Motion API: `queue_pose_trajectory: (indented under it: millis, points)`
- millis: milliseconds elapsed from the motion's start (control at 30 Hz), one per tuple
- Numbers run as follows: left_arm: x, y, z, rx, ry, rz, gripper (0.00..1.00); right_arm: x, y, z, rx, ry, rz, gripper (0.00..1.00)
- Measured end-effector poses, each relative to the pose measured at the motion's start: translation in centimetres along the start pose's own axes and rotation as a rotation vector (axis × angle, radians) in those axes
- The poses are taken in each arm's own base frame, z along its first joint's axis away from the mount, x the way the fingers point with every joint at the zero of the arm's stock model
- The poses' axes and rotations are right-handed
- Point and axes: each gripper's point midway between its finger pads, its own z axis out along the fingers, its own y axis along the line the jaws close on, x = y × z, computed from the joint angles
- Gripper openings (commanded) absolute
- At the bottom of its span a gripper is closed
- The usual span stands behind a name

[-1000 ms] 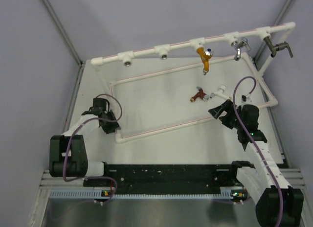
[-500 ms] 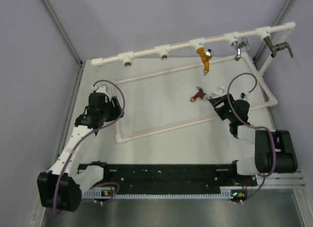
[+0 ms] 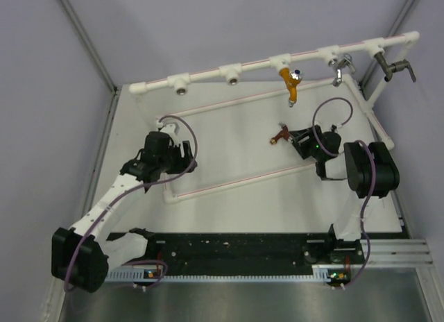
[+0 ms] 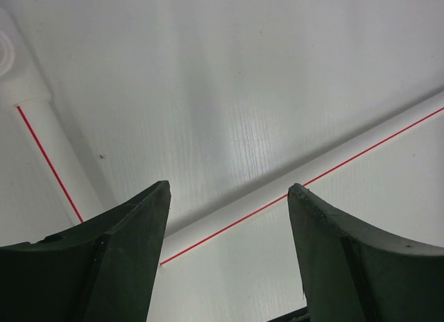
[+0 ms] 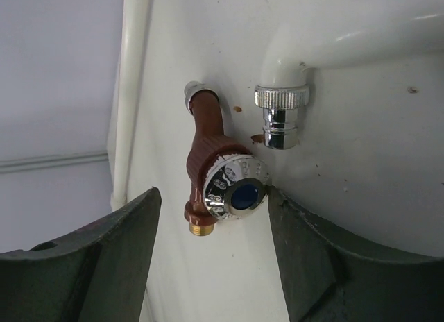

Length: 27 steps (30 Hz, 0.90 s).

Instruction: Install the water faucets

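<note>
Reddish-brown faucet (image 5: pixel 220 173) lies on the table inside the white pipe frame (image 3: pixel 236 181), near its right side. Its long axis runs between the parted, unclamped jaws of the nearer right gripper (image 3: pixel 300 137). The left gripper (image 4: pixel 229 190) gapes empty over the frame's left end.

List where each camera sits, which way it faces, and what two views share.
Top: fixed above and behind the arms, looking down at the table and pipe frame; both arms show, bases nearest.
Left wrist: on the left arm, facing down at a frame pipe; the open left hand frames the bottom.
Right wrist: on the right arm, facing down at the brown tap between the fingers of the open right hand.
Shared: top and right wrist both show the brown tap; top and left wrist, the pipe frame.
</note>
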Motion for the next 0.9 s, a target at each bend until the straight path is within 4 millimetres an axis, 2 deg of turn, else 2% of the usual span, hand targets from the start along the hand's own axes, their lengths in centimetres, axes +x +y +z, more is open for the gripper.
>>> queue_pose_trajectory:
  millis: [233, 467, 667, 767, 833, 900]
  points:
    - [1.3, -0.8, 1.7, 0.008, 0.067, 0.031, 0.75, 1.3, 0.4, 2.0, -0.01, 0.063, -0.018, 0.61]
    - [0.6, -1.4, 1.9, 0.019, 0.057, 0.044, 0.75, 1.3, 0.7, 2.9, -0.015, 0.072, -0.022, 0.64]
    - [0.7, -1.7, 1.9, 0.024, 0.06, 0.049, 0.75, 1.3, 0.7, 3.8, 0.003, 0.076, -0.019, 0.48]
    - [0.7, -1.7, 1.9, 0.025, 0.06, 0.051, 0.75, 1.3, 0.4, 4.3, 0.022, 0.083, -0.019, 0.36]
    - [0.8, -1.7, 2.0, 0.026, 0.062, 0.052, 0.75, 1.5, 0.1, 4.5, 0.034, 0.091, -0.022, 0.35]
    - [0.9, -1.8, 2.1, 0.026, 0.068, 0.053, 0.75, 1.7, -0.1, 4.7, 0.034, 0.104, -0.027, 0.39]
